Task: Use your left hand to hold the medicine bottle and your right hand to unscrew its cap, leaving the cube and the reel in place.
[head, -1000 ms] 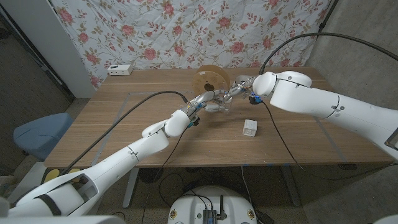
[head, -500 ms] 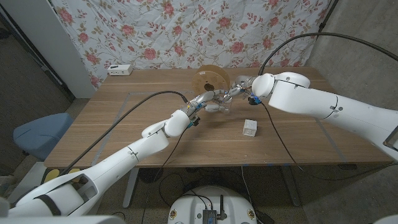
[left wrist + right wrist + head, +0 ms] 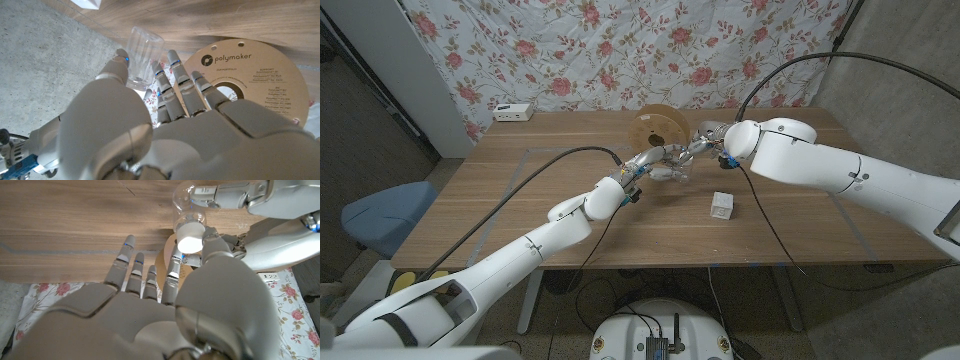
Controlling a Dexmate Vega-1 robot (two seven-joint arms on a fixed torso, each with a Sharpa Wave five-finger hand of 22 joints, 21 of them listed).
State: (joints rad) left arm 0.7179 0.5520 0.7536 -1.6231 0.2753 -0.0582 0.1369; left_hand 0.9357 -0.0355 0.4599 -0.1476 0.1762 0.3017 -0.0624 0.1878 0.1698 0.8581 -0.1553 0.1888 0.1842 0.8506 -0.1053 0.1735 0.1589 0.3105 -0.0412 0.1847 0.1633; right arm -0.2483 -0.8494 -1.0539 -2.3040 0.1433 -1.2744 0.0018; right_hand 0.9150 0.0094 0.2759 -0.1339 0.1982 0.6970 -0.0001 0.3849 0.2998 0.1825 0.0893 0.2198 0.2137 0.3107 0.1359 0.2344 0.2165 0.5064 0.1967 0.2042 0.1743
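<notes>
White cube lies nearest on the table. Beyond it, the clear medicine bottle is held by the left hand — its white cap is between the right hand's open thumb and finger. Reel stands just behind.

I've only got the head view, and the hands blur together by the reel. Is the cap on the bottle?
Observer: Yes. The right wrist view shows the white cap seated on the medicine bottle.
Operator: Is my right hand on it?
Observer: The right hand is closing on the cap with its thumb and a finger.
Operator: And the left?
Observer: The left hand holds the clear bottle body between thumb and fingers, close by the reel.
</notes>
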